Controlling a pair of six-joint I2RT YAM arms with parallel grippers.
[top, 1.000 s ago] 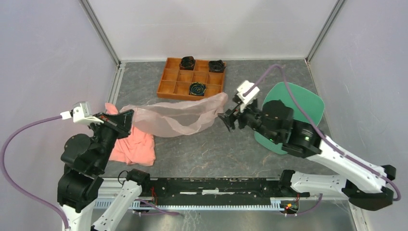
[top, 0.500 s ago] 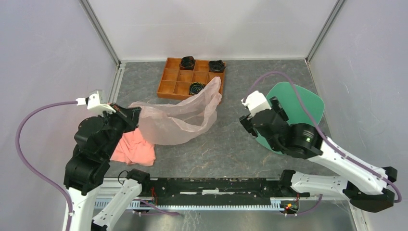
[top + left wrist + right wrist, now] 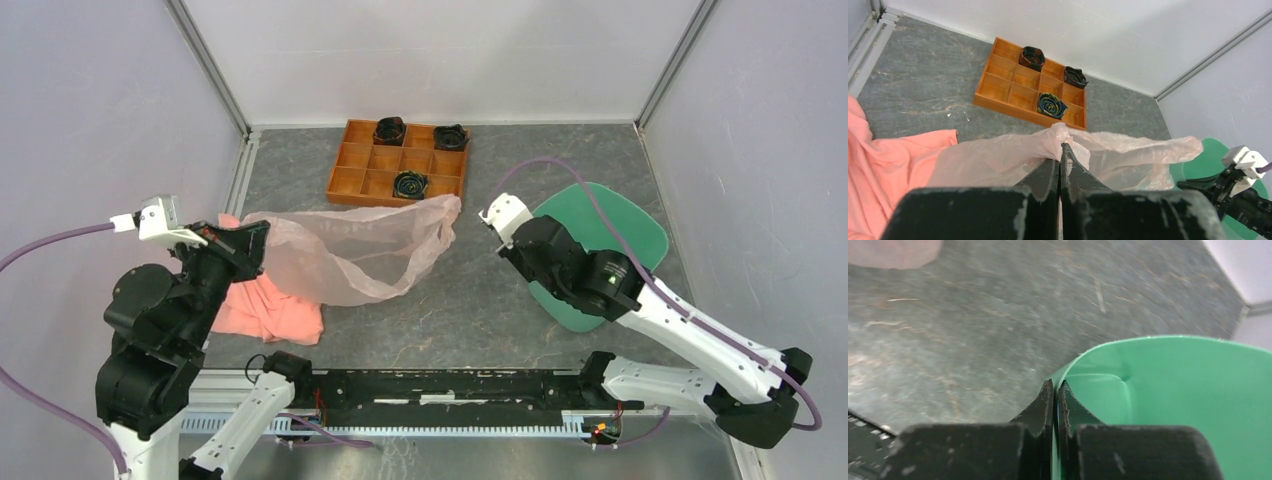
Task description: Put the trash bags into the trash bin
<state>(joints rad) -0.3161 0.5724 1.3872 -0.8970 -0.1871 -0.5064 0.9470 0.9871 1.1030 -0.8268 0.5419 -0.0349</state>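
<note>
The trash bag (image 3: 350, 255) is a thin, see-through pale-pink film spread above the table's middle. My left gripper (image 3: 260, 240) is shut on its left edge; in the left wrist view the film (image 3: 998, 155) bunches at the closed tips of the gripper (image 3: 1060, 149). The mint-green trash bin (image 3: 630, 225) stands at the right. My right gripper (image 3: 1054, 386) is shut on the bin's thin left rim (image 3: 1068, 367), one finger outside and one inside. In the top view its fingers are hidden under the wrist. The bag's right end hangs loose, a little left of the bin.
An orange compartment tray (image 3: 398, 162) with three dark rolled items sits at the back. A salmon-pink cloth (image 3: 270, 310) lies under the left arm. Walls with metal rails close in the left, back and right sides.
My right gripper left the bag's right end, swung onto the bin's left rim and shut on it. The bag's free end stayed above the table. The left arm shifted slightly, still holding.
</note>
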